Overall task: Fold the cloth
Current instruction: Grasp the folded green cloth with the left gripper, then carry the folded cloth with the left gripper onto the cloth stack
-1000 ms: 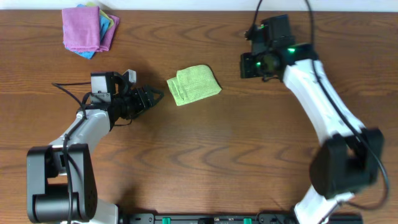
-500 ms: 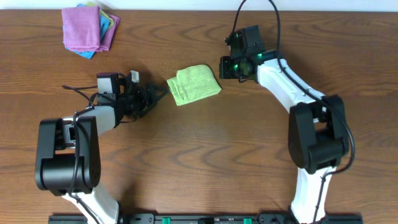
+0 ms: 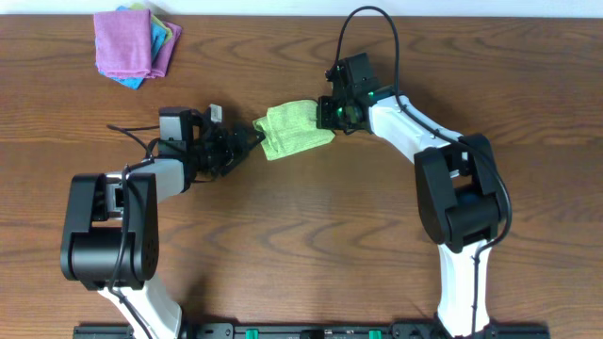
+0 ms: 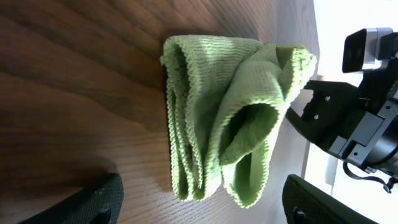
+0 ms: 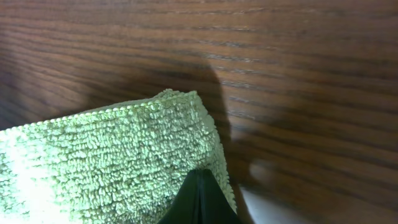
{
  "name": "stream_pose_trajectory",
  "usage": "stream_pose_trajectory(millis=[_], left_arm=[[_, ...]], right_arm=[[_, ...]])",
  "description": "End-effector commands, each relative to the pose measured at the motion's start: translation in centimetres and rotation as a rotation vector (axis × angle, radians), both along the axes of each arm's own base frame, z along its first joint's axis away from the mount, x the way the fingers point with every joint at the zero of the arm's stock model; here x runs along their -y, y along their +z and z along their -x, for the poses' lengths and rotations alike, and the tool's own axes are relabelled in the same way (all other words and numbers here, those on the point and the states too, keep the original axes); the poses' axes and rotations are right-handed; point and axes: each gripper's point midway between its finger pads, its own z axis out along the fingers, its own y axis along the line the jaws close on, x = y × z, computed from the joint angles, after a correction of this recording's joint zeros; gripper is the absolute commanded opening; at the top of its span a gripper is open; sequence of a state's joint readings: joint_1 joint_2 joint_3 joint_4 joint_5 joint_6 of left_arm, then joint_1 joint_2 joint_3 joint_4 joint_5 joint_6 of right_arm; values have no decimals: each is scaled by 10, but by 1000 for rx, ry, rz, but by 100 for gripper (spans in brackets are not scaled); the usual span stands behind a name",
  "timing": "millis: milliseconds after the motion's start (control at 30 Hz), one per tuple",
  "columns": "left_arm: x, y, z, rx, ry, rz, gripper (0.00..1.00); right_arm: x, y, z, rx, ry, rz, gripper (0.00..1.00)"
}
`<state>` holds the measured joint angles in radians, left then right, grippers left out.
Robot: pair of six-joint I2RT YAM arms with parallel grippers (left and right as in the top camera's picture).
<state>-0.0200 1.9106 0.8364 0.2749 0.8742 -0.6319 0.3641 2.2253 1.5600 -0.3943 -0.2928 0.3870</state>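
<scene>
While the fold is being set up, step: an edge grasp is seemingly being prepared.
Cloth (image 3: 294, 130): lying bunched between both grippers.
Left gripper (image 3: 251, 141): fingers being held apart beside it.
Right gripper (image 3: 330, 113): being held at the opposite edge; closed.
Next: likely one edge being pinched and carried across.

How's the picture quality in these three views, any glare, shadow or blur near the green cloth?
Overhead: even light, sharp, the cloth barely shadowed. Left wrist: cloth folds crisp, upper right blown out white, its own fingers dark and soft. Right wrist: fibres sharp, a dark shadow on the table beside the cloth, a pale glare patch lower right.
</scene>
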Motion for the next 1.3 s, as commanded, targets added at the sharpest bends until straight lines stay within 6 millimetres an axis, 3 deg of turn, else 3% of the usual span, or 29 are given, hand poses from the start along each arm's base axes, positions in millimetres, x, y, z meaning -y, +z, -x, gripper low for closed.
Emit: stream_pose_trajectory(millis=[0, 400, 467, 567, 600, 733, 867, 1000, 1100, 1200, 1267], left_arm=[[-3, -36, 10, -92, 38, -79, 85], [-4, -44, 9, -89, 60, -143, 85], [-3, -45, 9, -92, 58, -144, 80], [-1, -50, 12, -107, 50, -145, 54], [0, -51, 13, -110, 48, -144, 38], [2, -50, 11, -99, 43, -136, 6], [6, -33, -3, -34, 36, -78, 6], [4, 8, -41, 83, 60, 14, 6], [-8, 55, -81, 186, 108, 75, 6], [-24, 113, -121, 323, 162, 127, 6], [-48, 175, -154, 475, 216, 146, 6]], right_arm=[[-12, -7, 7, -24, 13, -10, 2], [-46, -2, 24, -38, 98, -68, 2], [-48, -2, 26, -40, 105, -77, 2], [-51, -1, 27, -46, 113, -87, 1], [-51, -1, 28, -47, 114, -89, 2], [-52, 4, 26, -45, 121, -108, 2], [-44, 18, 21, -41, 152, -78, 1], [-16, 53, 8, -22, 145, 14, 1], [12, 90, -7, 34, 114, 85, 1], [39, 125, -16, 87, 66, 134, 1], [58, 145, -16, 117, 34, 164, 2]])
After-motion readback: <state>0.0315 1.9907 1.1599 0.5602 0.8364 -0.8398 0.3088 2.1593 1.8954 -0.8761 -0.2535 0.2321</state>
